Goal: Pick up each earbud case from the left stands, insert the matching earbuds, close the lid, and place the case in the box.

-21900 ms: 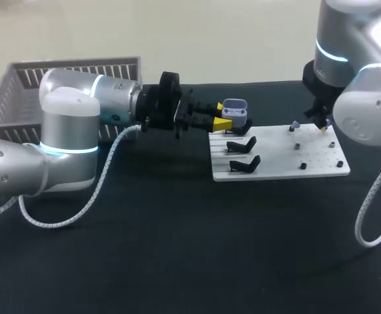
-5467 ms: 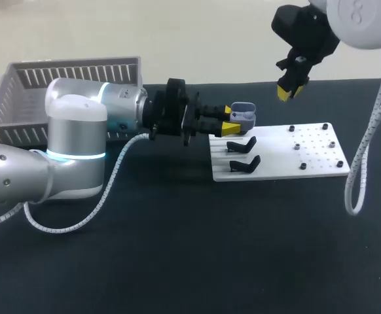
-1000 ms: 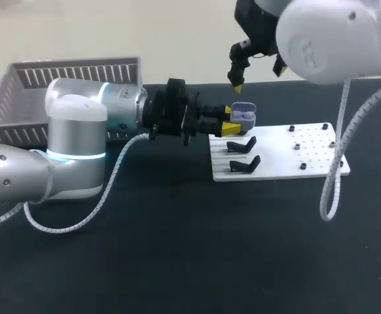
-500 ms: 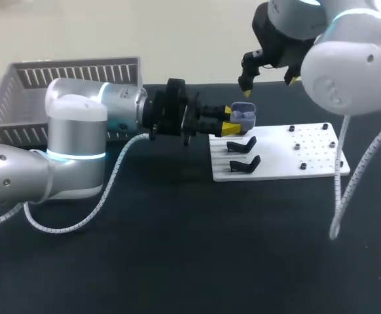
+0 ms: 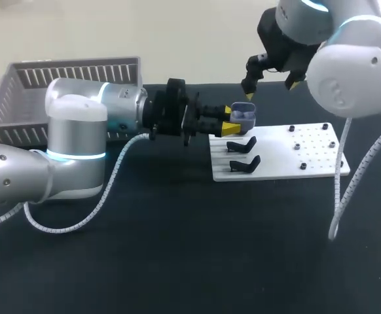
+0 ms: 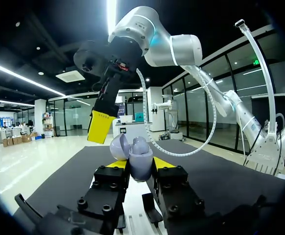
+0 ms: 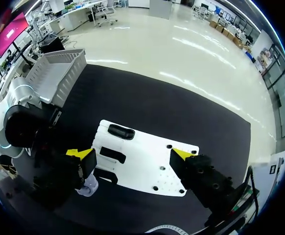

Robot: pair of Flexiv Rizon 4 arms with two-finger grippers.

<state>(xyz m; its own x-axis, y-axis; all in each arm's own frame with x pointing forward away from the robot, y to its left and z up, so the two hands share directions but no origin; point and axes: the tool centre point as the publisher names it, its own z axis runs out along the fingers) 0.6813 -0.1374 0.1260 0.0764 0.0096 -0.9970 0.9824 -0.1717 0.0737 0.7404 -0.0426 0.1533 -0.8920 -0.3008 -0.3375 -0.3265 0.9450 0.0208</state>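
A lavender earbud case (image 5: 243, 115) hangs over the far left corner of the white board (image 5: 282, 160), lid open. My left gripper (image 5: 228, 120) is shut on it from both sides. In the left wrist view the case (image 6: 135, 157) sits between the yellow tips, its lid tipped up. My right gripper (image 5: 271, 86) hovers open above and just right of the case, empty. From its own view the right gripper (image 7: 132, 155) spans the board (image 7: 147, 154), and the case (image 7: 89, 188) shows under one finger. A yellow fingertip (image 6: 101, 127) of the right gripper hangs just beyond the case.
A grey slatted basket (image 5: 53, 88) stands at the back left, behind my left arm. Three black stands (image 5: 243, 154) are on the board's left part, and several small dark pegs (image 5: 303, 167) on its right part. A white cable (image 5: 338, 190) loops down from my right arm.
My right gripper has swung to the left and risen, opening above the case. The left arm and the case have moved slightly to the right.
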